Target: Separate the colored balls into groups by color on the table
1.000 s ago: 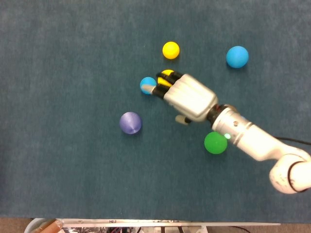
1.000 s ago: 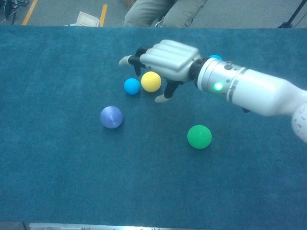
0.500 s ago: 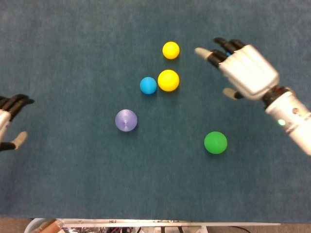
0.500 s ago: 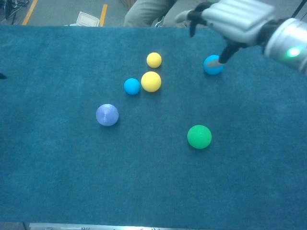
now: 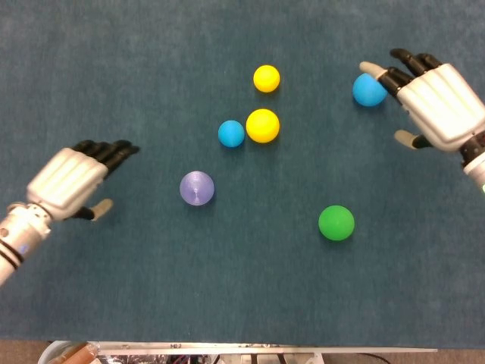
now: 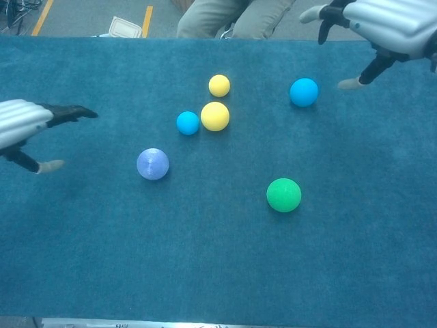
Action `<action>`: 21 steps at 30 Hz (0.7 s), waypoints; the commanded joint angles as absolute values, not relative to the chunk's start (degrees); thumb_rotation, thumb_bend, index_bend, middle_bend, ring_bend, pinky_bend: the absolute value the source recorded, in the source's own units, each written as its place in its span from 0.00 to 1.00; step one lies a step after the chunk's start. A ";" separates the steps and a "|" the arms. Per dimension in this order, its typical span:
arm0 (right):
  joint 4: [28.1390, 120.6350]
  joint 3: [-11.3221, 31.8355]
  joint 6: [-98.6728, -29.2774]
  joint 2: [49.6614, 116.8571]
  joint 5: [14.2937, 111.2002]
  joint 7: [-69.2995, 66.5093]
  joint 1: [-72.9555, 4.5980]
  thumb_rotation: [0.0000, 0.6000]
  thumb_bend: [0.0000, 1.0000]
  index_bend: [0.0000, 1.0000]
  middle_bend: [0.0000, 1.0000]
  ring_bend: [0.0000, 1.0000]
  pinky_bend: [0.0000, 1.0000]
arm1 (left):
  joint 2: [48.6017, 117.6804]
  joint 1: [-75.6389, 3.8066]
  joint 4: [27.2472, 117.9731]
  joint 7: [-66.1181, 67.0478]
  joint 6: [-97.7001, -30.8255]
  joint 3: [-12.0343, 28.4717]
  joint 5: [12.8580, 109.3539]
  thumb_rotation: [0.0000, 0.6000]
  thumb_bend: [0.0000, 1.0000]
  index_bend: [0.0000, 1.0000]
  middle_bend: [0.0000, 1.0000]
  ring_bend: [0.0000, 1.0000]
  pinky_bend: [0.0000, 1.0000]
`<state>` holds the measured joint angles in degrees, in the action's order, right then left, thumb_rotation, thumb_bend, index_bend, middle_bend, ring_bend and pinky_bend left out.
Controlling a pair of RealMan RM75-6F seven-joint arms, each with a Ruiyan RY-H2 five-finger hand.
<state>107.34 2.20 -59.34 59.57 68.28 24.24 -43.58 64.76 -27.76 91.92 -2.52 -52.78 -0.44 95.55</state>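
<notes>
Overhead, both robot hands (image 5: 72, 180) (image 5: 436, 102) apart, empty.

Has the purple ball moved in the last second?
Yes. The purple ball rolled left, away from the green ball, which stayed put.

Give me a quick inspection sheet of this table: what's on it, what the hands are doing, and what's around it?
Surface: table covered in dark teal carpet.
Job's things: two yellow balls close together; small blue ball beside the nearer yellow one; larger blue ball far right; purple ball; green ball.
Clutter: nothing seen.
Hands: left hand empty, fingers apart; right hand empty, fingers spread by the larger blue ball.
Cables: some on the floor beyond the table and some wiring at the near edge.
Surroundings: seated person, white container on the floor.
</notes>
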 commanded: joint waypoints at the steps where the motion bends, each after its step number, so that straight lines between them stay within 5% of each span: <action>1: 106.60 2.15 -59.12 59.02 68.98 23.25 -42.76 1.00 0.13 0.12 0.35 0.12 0.25 | 66.83 -29.75 91.50 -2.02 -51.77 -0.88 97.19 1.00 0.32 0.06 0.09 0.16 0.19; 21: 103.23 2.41 -58.40 56.91 72.03 17.38 -38.11 1.00 0.13 0.12 0.35 0.12 0.25 | 77.66 -37.90 84.51 -3.88 -46.42 -1.32 95.40 1.00 0.32 0.11 0.10 0.16 0.19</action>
